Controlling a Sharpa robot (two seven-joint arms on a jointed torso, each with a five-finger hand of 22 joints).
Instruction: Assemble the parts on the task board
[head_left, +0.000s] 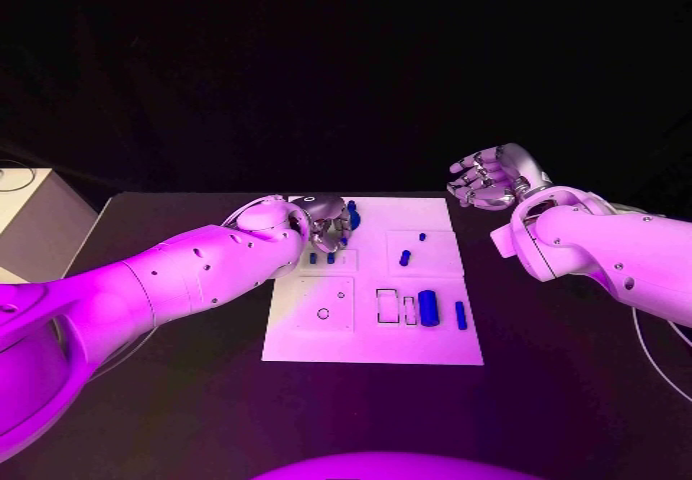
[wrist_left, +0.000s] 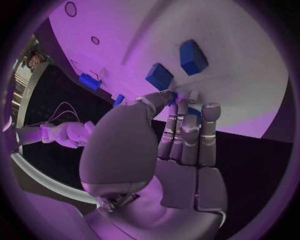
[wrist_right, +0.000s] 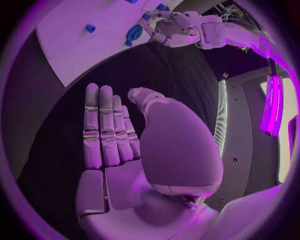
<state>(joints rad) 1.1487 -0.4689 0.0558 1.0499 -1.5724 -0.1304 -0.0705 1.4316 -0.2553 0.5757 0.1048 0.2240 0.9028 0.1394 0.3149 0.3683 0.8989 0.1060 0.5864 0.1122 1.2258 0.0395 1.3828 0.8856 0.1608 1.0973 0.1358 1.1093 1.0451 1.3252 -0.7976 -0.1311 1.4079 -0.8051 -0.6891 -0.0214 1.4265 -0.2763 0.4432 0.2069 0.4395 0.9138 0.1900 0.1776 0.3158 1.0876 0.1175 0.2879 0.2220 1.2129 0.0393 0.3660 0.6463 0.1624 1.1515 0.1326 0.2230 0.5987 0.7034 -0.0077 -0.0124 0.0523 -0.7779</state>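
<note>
White task board (head_left: 372, 340) flat on the middle of a black table (head_left: 173, 400), seen from above. On the board's near right part, a thick blue cylinder (head_left: 428, 307) lying beside two empty rectangular slots, and a thin blue rod (head_left: 460, 315) just right of it. Further back, a small blue peg (head_left: 405, 257) and a tiny blue piece (head_left: 421, 237) in a square recess. Near the board's far left part, two short blue blocks (head_left: 320, 258) side by side.

Left hand (head_left: 326, 222) reaching in over the board's far left corner, fingers pointed down at the board just behind the two blocks. From the left wrist, fingertips (wrist_left: 181, 102) a little apart against the board, with the two blue blocks (wrist_left: 177, 67) just beyond them and apart from them. A sliver of blue between the fingertips; cannot tell whether a part is pinched there.

Right hand (head_left: 490, 176) raised beyond the board's far right corner, well apart from every part. From the right wrist, right hand (wrist_right: 125, 140) flat, fingers straight and side by side, thumb apart, holding nothing.
</note>
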